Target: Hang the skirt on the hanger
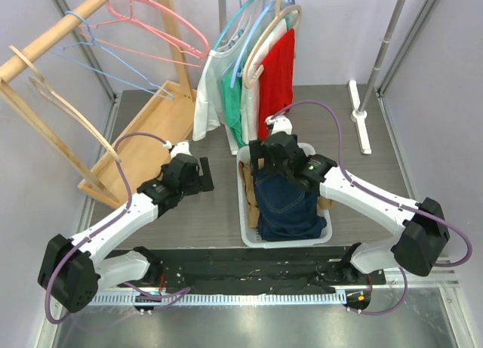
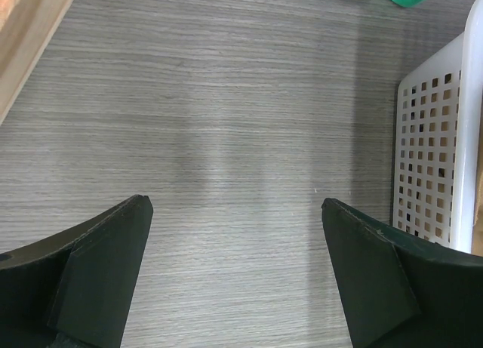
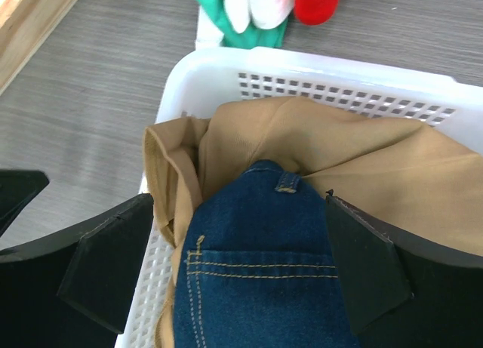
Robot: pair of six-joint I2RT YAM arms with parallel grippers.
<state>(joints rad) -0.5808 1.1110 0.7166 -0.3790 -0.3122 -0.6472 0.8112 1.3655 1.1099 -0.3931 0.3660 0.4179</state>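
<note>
Right wrist view shows the skirt (image 3: 256, 287) directly below our right gripper (image 3: 238, 212), wide open and empty like the left gripper (image 2: 234, 212); we judge grasping is next: descend and pinch it.

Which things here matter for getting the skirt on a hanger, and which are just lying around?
For the job: denim skirt, white laundry basket holding it, empty hangers on the wooden rack.
Just lying about: tan garment under the skirt; white, green and red garments hanging behind the basket.
</note>
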